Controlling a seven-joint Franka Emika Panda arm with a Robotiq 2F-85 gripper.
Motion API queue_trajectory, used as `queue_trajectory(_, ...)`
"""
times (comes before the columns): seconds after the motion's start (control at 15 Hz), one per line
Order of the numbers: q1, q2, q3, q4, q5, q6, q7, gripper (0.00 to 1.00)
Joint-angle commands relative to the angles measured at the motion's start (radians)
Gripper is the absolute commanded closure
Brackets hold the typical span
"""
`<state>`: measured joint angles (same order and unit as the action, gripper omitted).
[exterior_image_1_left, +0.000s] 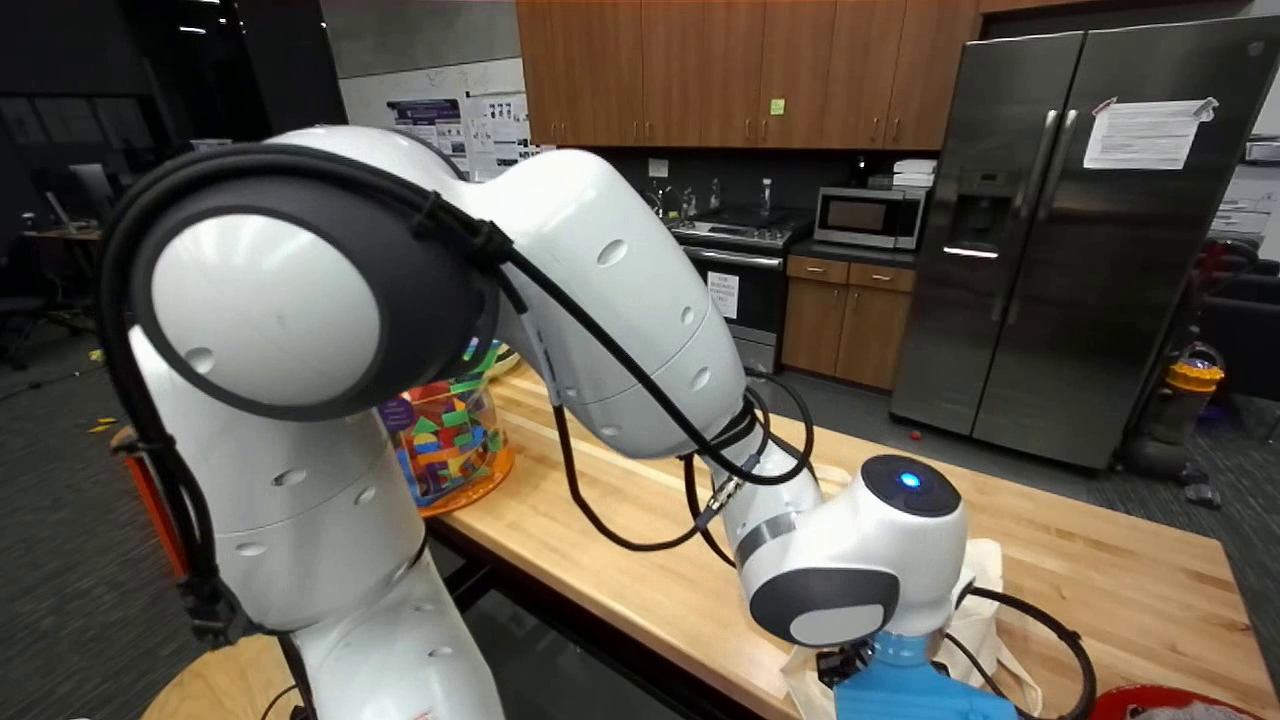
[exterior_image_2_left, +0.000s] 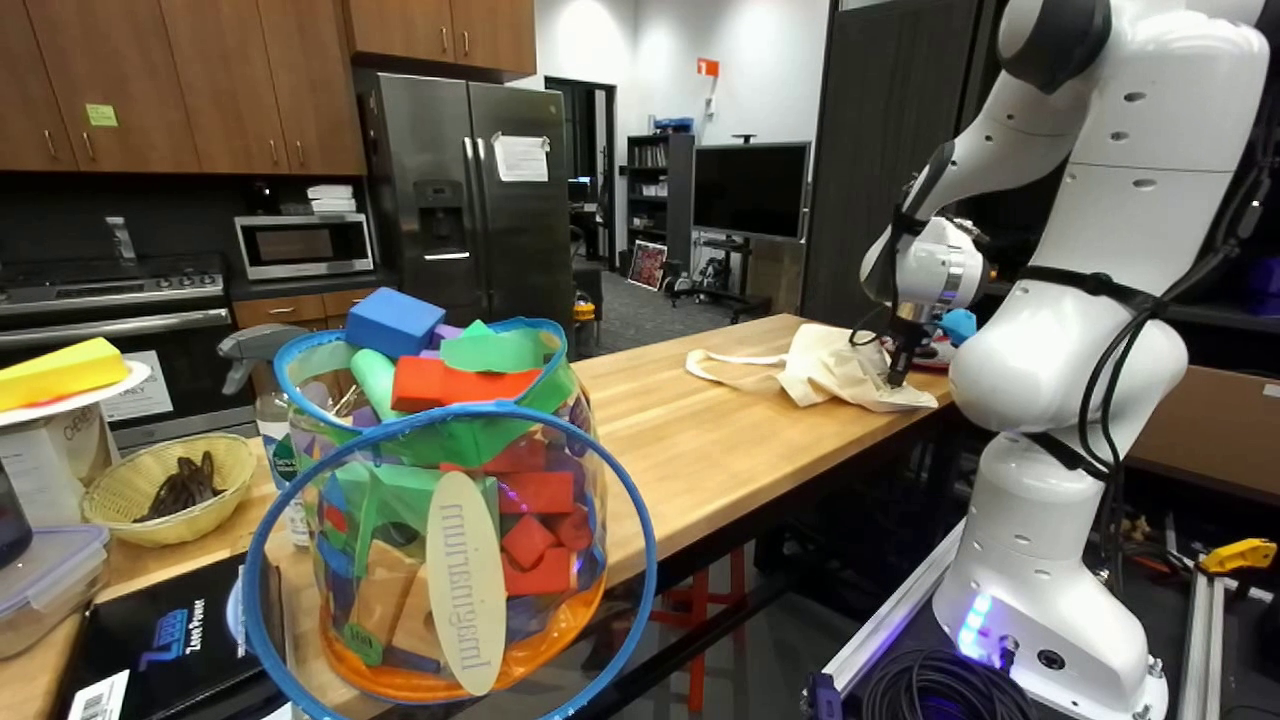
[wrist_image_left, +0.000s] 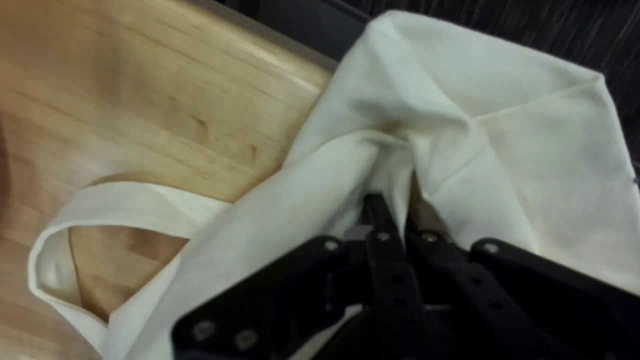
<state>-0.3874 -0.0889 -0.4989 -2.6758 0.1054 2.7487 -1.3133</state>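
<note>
A cream cloth bag (exterior_image_2_left: 815, 365) lies crumpled on the wooden table, near the edge beside the robot. Its strap loop (wrist_image_left: 125, 202) spreads over the wood at the left of the wrist view. My gripper (wrist_image_left: 397, 212) points down into the bag and is shut, with a fold of the cloth pinched between its dark fingers. The right fingertip is mostly hidden in the folds. Part of the bag (wrist_image_left: 540, 100) reaches past the table edge over the dark floor. In an exterior view, the gripper (exterior_image_2_left: 897, 372) meets the bag's near end; elsewhere the wrist hides the fingers.
The wooden table (exterior_image_2_left: 680, 420) carries a clear tub of coloured blocks (exterior_image_2_left: 535, 490), a yellow basket (exterior_image_2_left: 215, 450) and a black box (exterior_image_2_left: 170, 640) at its far end from the gripper. A red container (exterior_image_1_left: 1150, 700) stands near the wrist. Blue material (exterior_image_1_left: 915, 695) wraps the wrist.
</note>
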Motion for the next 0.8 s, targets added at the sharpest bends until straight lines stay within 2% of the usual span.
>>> queue_trajectory(0.0,0.066,0.108,-0.043,0.062,0.269,0.041,-0.253,0.99)
queue_trajectory(0.27,0.132,0.174,0.012,0.180,0.606,-0.003,-0.552,0.99)
queue_trajectory(0.47,0.130,0.276,0.059,0.273,0.748,-0.027,-0.739,0.99)
queue_trajectory(0.6,0.113,0.331,0.081,0.339,0.792,-0.052,-0.827,0.99)
queue_trajectory(0.67,0.172,0.288,0.062,0.410,0.603,-0.103,-0.621,0.99)
queue_trajectory(0.73,0.177,0.299,0.063,0.447,0.571,-0.132,-0.611,0.99)
